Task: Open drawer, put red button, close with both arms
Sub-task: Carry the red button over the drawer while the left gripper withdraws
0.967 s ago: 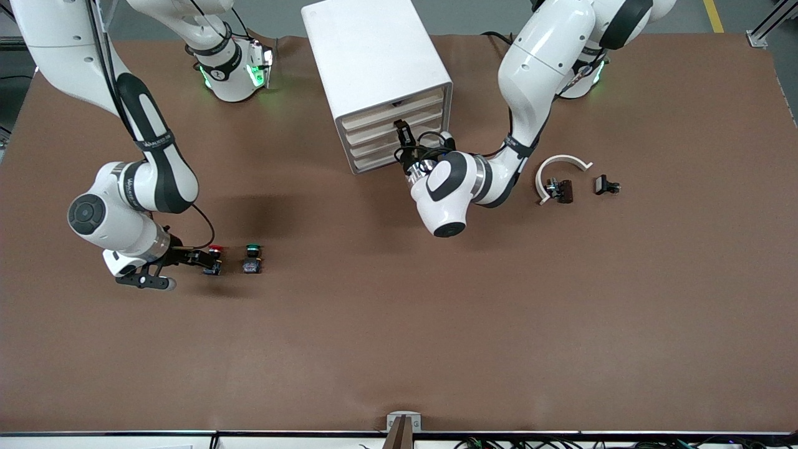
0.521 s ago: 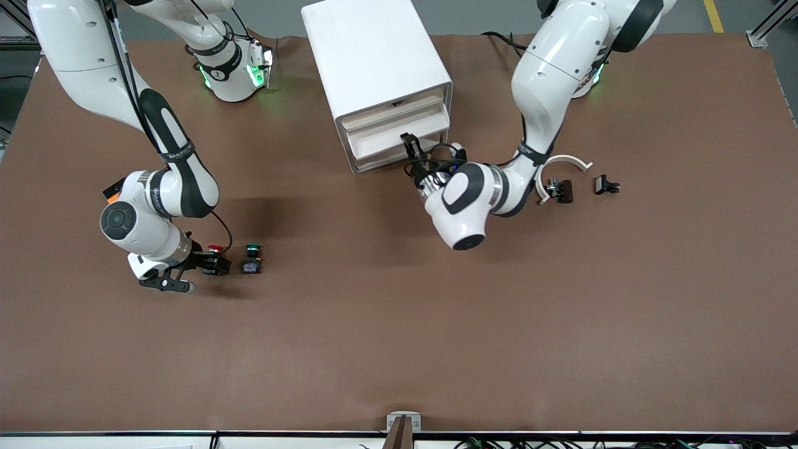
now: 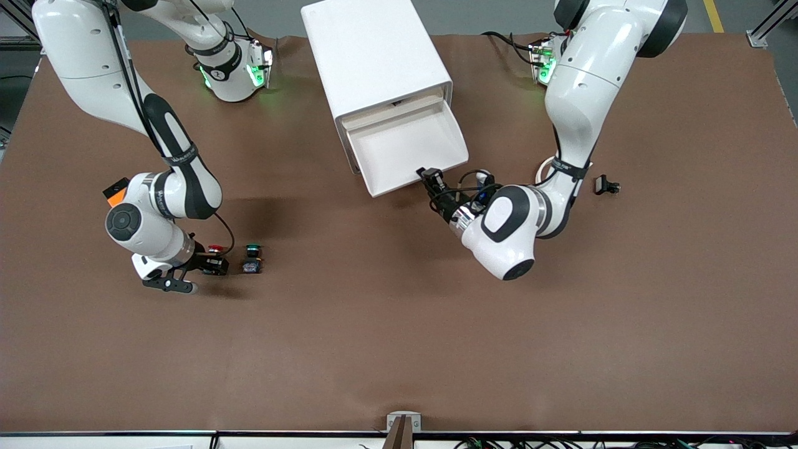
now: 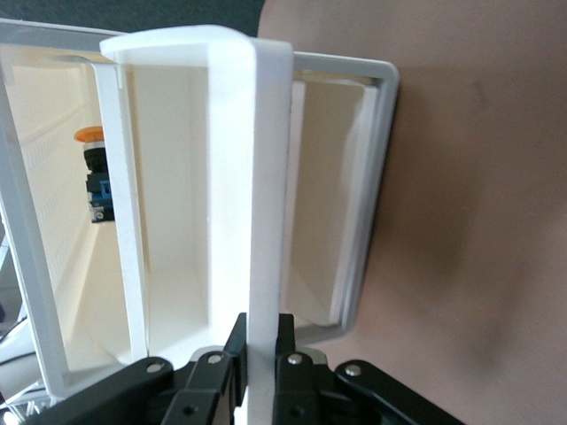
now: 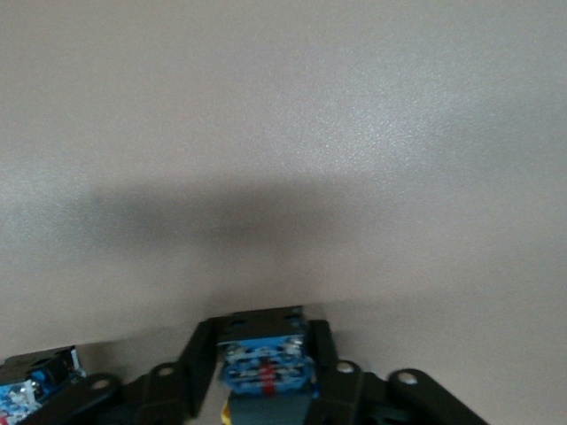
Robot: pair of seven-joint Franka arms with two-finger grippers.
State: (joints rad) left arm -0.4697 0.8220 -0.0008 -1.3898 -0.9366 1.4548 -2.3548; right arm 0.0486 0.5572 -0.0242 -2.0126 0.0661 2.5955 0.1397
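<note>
The red button point(image 3: 215, 250) stands on the brown table toward the right arm's end. My right gripper point(image 3: 214, 264) is closing on its black body, low at the table. In the right wrist view my right gripper point(image 5: 266, 352) is closing on the red button's blue underside point(image 5: 266, 370). My left gripper point(image 3: 428, 176) is shut on the front wall of the drawer point(image 3: 405, 146), which is pulled far out of the white cabinet point(image 3: 374, 56). In the left wrist view my left gripper point(image 4: 262, 335) pinches the drawer's white front wall point(image 4: 266, 195). The part of the drawer that shows in the front view is bare.
A green button point(image 3: 252, 252) stands right beside the red one, toward the left arm's end. An orange-capped button point(image 4: 91, 168) shows inside the cabinet unit; which compartment I cannot tell. A small black part point(image 3: 606, 184) and a white curved piece point(image 3: 547, 166) lie by the left arm.
My left gripper has pulled the drawer from nearly closed to far open, toward the front camera. My right arm has shifted closer around the red button, which stays in place.
</note>
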